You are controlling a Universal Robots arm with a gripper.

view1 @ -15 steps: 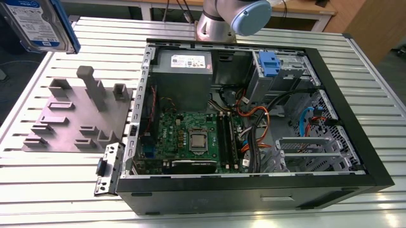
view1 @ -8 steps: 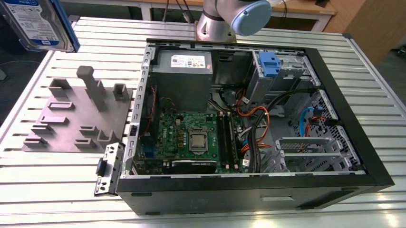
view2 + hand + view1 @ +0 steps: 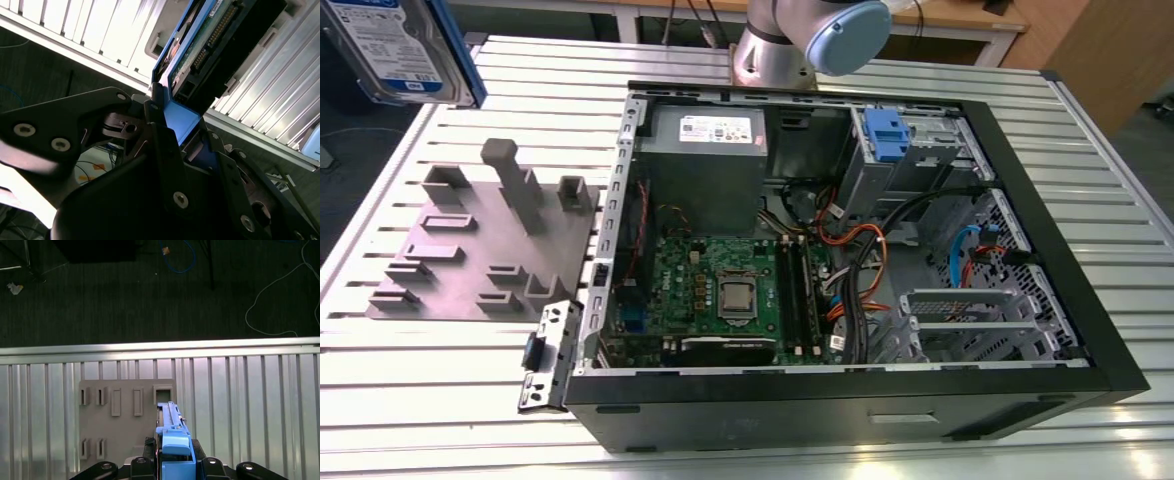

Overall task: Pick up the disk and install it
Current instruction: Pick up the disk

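One disk [image 3: 215, 45] is in hand. In the second wrist view, two black fingers [image 3: 165, 150] pinch its bright blue carrier bracket [image 3: 180, 122] from opposite sides, and the drive body projects beyond them. Treat the pick-up as complete; the carry toward installation is the step in hand.

Directly beyond the disk, in the first wrist view, lies one grey fixture plate [image 3: 125, 435] with several empty slots, resting on the slatted bench [image 3: 250, 415]. The disk hangs edge-on over the plate. From that view you cannot tell whether it clears the nearest slot. In the exterior view the disk sits high at the exterior view's left, upright, label toward the camera, well apart from the computer case [image 3: 854, 395].

Farther off, that one open case stands on the same bench, to the exterior view's right of the plate. Inside it, count one power supply [image 3: 707, 135], one motherboard [image 3: 720, 290] and one grey drive cage [image 3: 921, 160] carrying one blue tab [image 3: 887, 135]. The cage lies in the far corner, near the arm base [image 3: 781, 50].

Installation is not yet done. As a judgement, it calls for you to:
- bring the disk over the case wall;
- match its orientation to the cage opening;
- keep clear of the loose cables [image 3: 854, 240] beside the cage.
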